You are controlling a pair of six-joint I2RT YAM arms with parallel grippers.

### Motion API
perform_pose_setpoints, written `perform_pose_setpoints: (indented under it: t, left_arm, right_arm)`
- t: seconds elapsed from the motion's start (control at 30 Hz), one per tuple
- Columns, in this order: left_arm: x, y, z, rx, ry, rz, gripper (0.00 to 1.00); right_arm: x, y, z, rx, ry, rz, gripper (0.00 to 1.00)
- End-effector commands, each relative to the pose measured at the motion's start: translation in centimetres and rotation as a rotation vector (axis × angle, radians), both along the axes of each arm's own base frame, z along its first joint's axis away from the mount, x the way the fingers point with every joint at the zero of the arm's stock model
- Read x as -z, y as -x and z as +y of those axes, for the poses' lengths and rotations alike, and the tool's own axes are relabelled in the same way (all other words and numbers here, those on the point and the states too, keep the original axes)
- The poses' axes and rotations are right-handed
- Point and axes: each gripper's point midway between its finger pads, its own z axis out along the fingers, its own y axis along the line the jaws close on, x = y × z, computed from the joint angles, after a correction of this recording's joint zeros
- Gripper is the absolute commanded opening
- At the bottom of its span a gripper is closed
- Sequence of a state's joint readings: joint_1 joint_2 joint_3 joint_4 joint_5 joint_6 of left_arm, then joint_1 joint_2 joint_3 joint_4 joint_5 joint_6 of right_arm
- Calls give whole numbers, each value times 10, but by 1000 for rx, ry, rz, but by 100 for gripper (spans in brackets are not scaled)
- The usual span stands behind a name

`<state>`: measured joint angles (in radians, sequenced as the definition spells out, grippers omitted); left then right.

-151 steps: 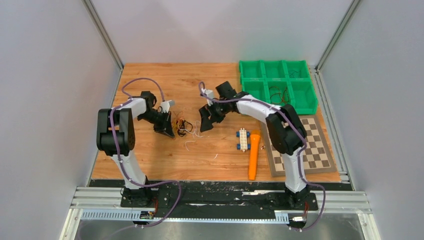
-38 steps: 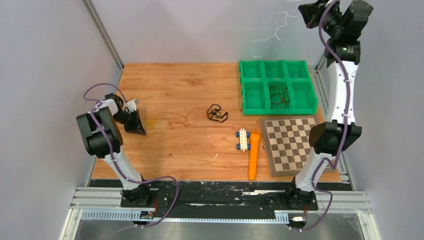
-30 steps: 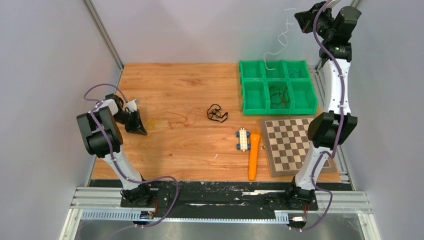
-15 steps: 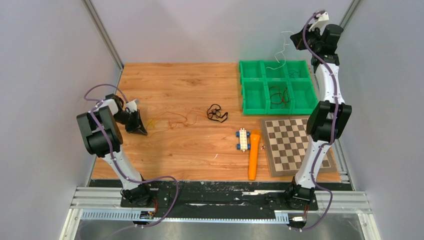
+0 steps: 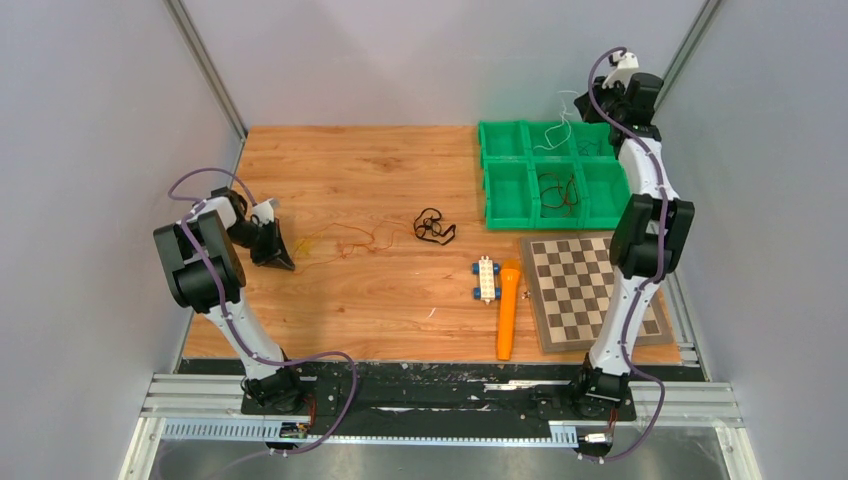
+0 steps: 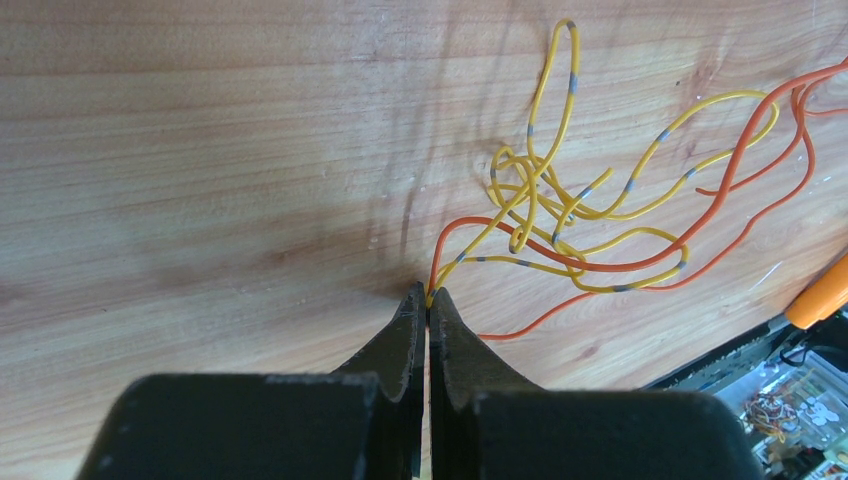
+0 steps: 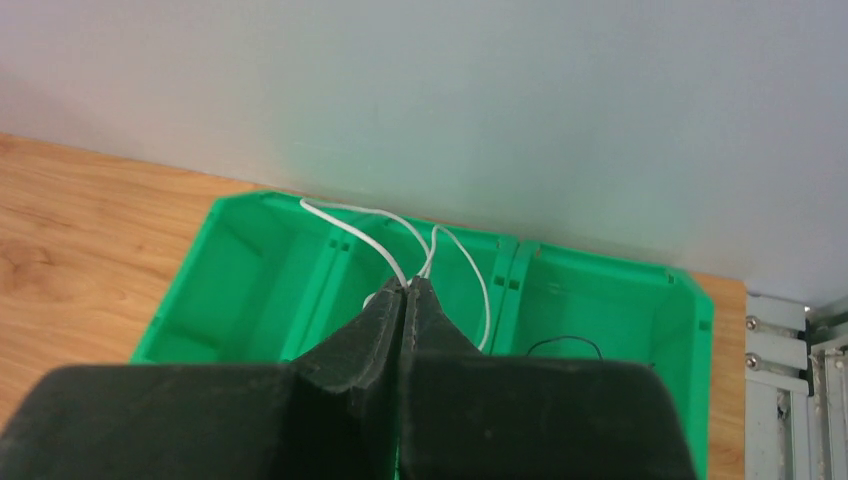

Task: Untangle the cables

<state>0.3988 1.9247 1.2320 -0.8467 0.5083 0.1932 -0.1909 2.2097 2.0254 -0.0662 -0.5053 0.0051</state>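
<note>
My left gripper (image 5: pixel 283 262) rests on the table at the left and is shut on the ends of a yellow cable (image 6: pixel 545 200) and an orange cable (image 6: pixel 740 170). Both pinch at its tips (image 6: pixel 428 292) and trail right across the wood as the orange-yellow strand (image 5: pixel 345 240). A black cable (image 5: pixel 432 226) lies coiled alone mid-table. My right gripper (image 5: pixel 588 100) hangs above the green bin (image 5: pixel 484 172), shut on a white cable (image 7: pixel 380 225). The white cable (image 5: pixel 556 135) droops into the back middle compartment. The jaws (image 7: pixel 410 283) stand pressed together.
Black and red wires (image 5: pixel 555 190) lie in the bin's front middle compartment, and a thin black wire (image 7: pixel 565 343) lies in a back one. A checkerboard (image 5: pixel 590 285), an orange stick (image 5: pixel 508 310) and a white toy block (image 5: pixel 486 279) lie at the front right.
The right arm has come down from high above the back wall, lowering the white cable onto the green bin. The left arm and its cables have stayed put over the last second.
</note>
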Motion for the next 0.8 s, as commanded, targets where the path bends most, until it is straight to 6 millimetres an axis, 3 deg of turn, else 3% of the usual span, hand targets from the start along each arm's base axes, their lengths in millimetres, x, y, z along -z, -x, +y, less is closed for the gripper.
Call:
perform_pose_setpoints:
  t: [0.0, 0.1, 0.17, 0.2, 0.27, 0.37, 0.43, 0.47, 0.53, 0.6, 0.67, 0.77]
  left_arm:
    - [-3, -7, 3, 25, -3, -22, 0]
    - [-2, -6, 3, 26, -1, -17, 0]
    - [-3, -5, 3, 32, 0, -17, 0]
    - [-4, -4, 2, 33, 1, -15, 0]
    - [-6, -4, 2, 45, 1, -19, 0]
    - [-10, -5, 1, 54, 6, -33, 0]
    - [-14, -6, -2, 57, 21, -48, 0]
    - [-16, -7, -5, 59, 35, -59, 0]
    - [-18, -8, -10, 65, 57, -69, 0]
    - [-19, -9, -17, 83, 65, -68, 0]
    - [-19, -9, -25, 105, 65, -69, 1]
    - [-22, -8, -34, 129, 65, -71, 6]
  right_arm:
    - [25, -15, 2, 22, 80, -6, 0]
    - [39, -13, 16, -15, 106, 22, 9]
    - [39, -8, 21, -38, 102, 35, 14]
    - [37, -5, 22, -46, 104, 37, 21]
    - [29, 1, 24, -56, 116, 33, 41]
    - [14, 15, 27, -73, 120, 29, 54]
    - [1, 32, 45, -137, 86, 35, 65]
    - [-6, 44, 61, -195, 57, 43, 69]
    - [-3, 67, 100, -305, 29, 88, 77]
    - [8, 90, 142, -415, 35, 139, 84]
    - [24, 118, 208, -552, 71, 183, 92]
    - [51, 150, 268, -685, 130, 241, 99]
